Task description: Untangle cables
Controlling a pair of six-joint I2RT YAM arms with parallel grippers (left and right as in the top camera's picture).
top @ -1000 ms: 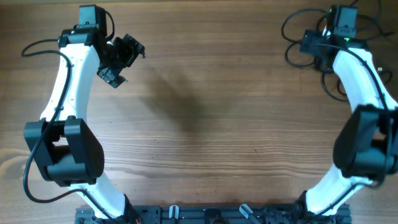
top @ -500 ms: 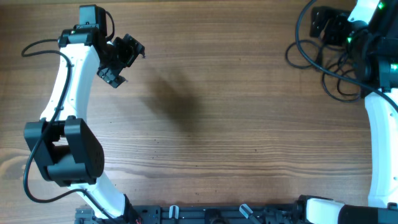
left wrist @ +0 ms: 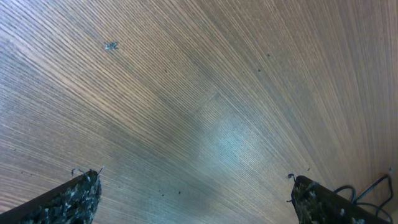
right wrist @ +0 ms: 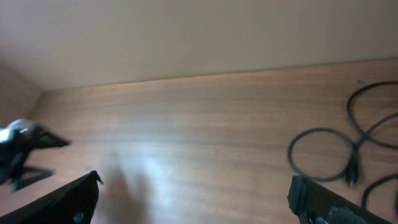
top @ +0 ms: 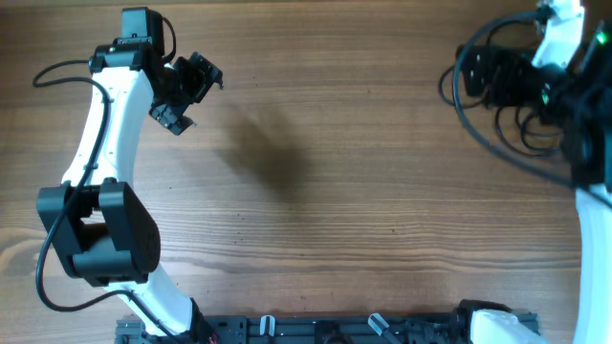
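I see thin black cables in loose overlapping loops on the table, far right. Left fingers and right fingers are both spread wide.

The thin black looping cables lie partly under the motion-blurred white-and-black right arm and run off the right edge of the overhead and right wrist views.

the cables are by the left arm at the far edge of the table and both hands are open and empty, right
No, the cables lie by the right arm, not the left, as the overhead view shows. The rest holds: left hand and right hand are open and empty.
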